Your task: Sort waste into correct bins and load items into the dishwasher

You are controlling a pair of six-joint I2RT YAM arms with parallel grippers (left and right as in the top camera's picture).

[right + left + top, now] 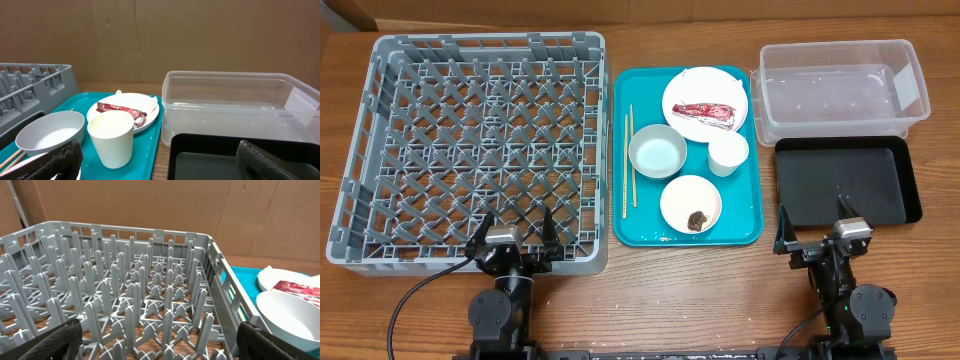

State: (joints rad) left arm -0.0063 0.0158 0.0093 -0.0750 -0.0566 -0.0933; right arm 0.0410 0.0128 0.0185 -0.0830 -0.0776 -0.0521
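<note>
Work not begun: dish rack (470, 140) at frame left, clear tub (840, 100) and black tray (845, 180) at right sit empty, plate (720, 85), wrapper (705, 112) and bowls (656, 152) on the central teal tray (632, 225), left and right jaws spread, gripping nothing.

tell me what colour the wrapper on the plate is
The wrapper is red with white patches, clearest in the overhead view.

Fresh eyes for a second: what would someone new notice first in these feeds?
The big grey dish rack fills the left of the overhead view, with nothing loaded in it. Beside it the teal tray is crowded, the red-and-white wrapper bright on the plate at its far end. On the right, the clear tub and black tray hold nothing.
</note>
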